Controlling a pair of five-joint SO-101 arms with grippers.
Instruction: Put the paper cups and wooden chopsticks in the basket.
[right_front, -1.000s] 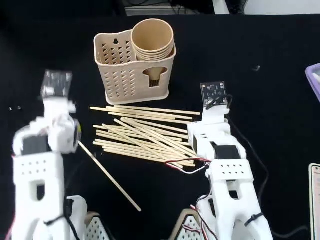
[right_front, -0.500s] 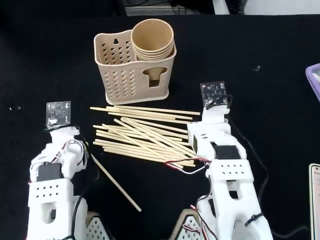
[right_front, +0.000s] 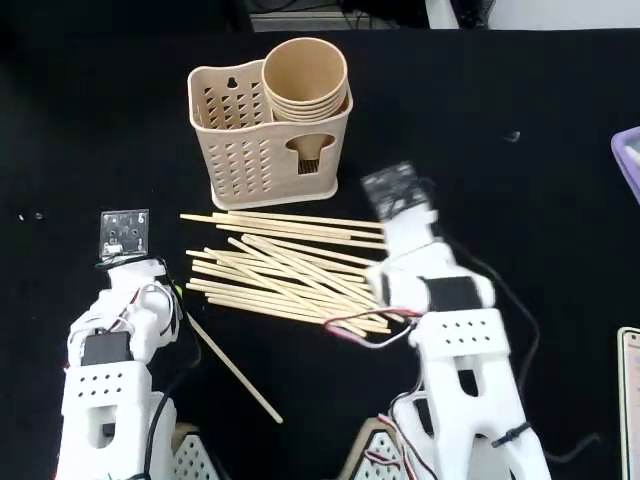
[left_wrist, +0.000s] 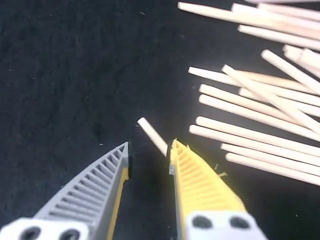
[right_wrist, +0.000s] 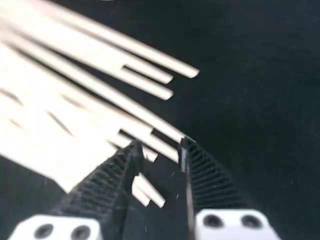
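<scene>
In the basket (right_front: 240, 150), compartment nearer the right arm: a nested stack of paper cups (right_front: 305, 75), mouths up. On the black desk (right_front: 520, 200) before it, between the arms: a pile of wooden chopsticks (right_front: 290, 270), flat, long axes mostly side to side, slightly fanned. By the left arm: a lone chopstick (right_front: 235, 370), slanted. Left hand (left_wrist: 149, 146) parted, that stick's tip beside the yellow finger. Right hand (right_wrist: 161, 145) parted over the pile's ends.
</scene>
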